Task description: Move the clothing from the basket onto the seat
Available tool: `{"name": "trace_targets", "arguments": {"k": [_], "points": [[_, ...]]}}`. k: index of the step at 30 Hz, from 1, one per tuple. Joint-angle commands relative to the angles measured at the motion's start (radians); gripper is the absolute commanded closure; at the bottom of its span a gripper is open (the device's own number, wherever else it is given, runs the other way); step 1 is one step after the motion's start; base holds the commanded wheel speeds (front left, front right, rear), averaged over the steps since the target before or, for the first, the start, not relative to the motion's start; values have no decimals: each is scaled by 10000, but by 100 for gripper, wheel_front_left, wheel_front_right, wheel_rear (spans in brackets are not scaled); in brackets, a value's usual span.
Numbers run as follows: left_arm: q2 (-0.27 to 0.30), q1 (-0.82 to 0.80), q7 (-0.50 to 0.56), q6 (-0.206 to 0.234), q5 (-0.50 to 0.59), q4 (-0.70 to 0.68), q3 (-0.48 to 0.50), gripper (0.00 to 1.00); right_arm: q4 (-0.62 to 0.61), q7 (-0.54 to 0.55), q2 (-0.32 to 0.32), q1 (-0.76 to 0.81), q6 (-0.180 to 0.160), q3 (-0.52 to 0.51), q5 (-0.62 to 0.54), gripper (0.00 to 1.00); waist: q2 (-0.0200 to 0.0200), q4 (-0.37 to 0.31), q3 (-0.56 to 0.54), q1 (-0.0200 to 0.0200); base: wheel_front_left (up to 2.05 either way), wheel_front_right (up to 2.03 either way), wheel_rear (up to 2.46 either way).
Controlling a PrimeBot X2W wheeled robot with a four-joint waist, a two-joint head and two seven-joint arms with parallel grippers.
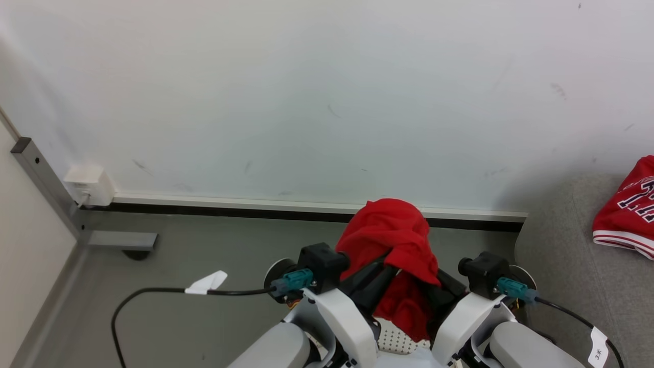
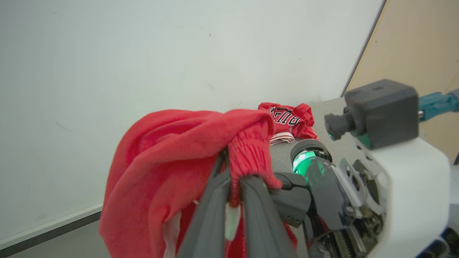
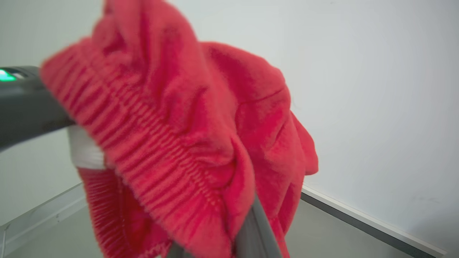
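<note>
A bunched red garment hangs in the air between my two grippers, in front of the wall. My left gripper is shut on its ribbed waistband. In the right wrist view the same red cloth drapes over my right gripper, which pinches it; one grey finger shows under the folds. A patch of the white perforated basket shows low between my forearms. A second red jersey with dark lettering and striped trim lies on the grey seat at the right.
A pale wall with a white and black skirting strip stands close ahead. At the left are a metal post, a white socket box low on the wall and the black cable of my left wrist camera.
</note>
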Motion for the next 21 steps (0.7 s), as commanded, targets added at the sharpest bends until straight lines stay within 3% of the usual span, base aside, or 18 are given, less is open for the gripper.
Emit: {"name": "trace_targets", "arguments": {"k": [1,11,12,13,14,21], "points": [[76,-46,-106,49,-67,42,40,100,-24,9,-69,69,-26,-110,21,100,0,-44,6,-1,0,0,0],[161,70,-192,163,-149,202,63,100,-456,9,-168,385,-26,-917,63,100,0,-295,33,-1,0,0,0],[160,111,-229,208,-199,228,113,96,-524,9,-205,424,-26,-1058,75,100,0,-340,39,-1,0,0,0],[161,132,-233,239,-205,250,130,55,-607,7,-262,467,-26,-1200,64,100,0,-385,44,-1,0,0,0],[162,152,-233,244,-215,272,112,0,-671,7,-316,515,-26,-1346,24,100,0,-435,45,-1,0,0,0],[236,287,-357,276,-260,248,38,0,-1121,6,-700,777,-26,-2335,-437,100,0,-932,86,-1,0,0,0]]}}
